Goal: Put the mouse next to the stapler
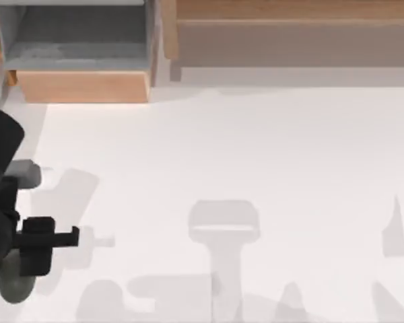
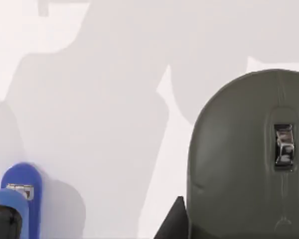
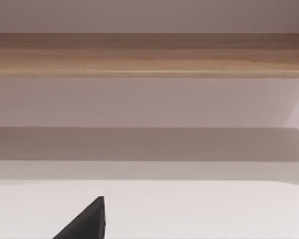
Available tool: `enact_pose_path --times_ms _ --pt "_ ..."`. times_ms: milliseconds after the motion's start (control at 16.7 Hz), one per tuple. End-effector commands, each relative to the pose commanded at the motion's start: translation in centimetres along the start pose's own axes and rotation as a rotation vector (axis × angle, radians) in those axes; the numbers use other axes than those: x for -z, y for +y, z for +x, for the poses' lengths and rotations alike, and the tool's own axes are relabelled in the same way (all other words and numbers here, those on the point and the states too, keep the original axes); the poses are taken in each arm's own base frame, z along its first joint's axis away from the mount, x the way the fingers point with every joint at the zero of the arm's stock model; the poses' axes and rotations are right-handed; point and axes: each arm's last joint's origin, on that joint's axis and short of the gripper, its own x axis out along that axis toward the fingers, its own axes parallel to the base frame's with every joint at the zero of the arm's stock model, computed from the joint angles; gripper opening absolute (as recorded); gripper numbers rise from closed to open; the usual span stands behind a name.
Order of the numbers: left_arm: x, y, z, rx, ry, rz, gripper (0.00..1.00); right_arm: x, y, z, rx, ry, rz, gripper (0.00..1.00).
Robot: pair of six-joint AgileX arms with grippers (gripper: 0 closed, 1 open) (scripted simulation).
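Grey-green oval mouse (image 1: 15, 286) (rounded body) is held in the left gripper above the table's near-left edge.

top: overhead, down | left wrist: close on mouse (image 2: 249, 159) | right wrist: toward wooden shelf (image 3: 149, 55)

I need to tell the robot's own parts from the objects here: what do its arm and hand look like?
The left arm is matte black and blocky, with a short light-grey cylinder on it. Its left hand is black and boxy with a thin straight finger. A black wedge-shaped fingertip shows in the right wrist view.
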Motion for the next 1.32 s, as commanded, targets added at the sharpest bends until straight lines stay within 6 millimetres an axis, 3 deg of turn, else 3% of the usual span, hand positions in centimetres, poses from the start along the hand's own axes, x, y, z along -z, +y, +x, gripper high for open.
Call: enact_pose_path --times_ms 240,420,1320 --pt "4.4 -0.1 2.6 -0.014 0.053 0.032 0.00 0.0 0.0 0.0 0.000 0.000 0.000 1.00" --pt "6.1 0.0 3.7 -0.022 0.075 0.047 0.00 0.0 0.0 0.0 0.000 0.000 0.000 1.00" --pt "6.1 0.0 3.6 -0.011 0.050 0.048 0.00 0.0 0.0 0.0 0.000 0.000 0.000 1.00"
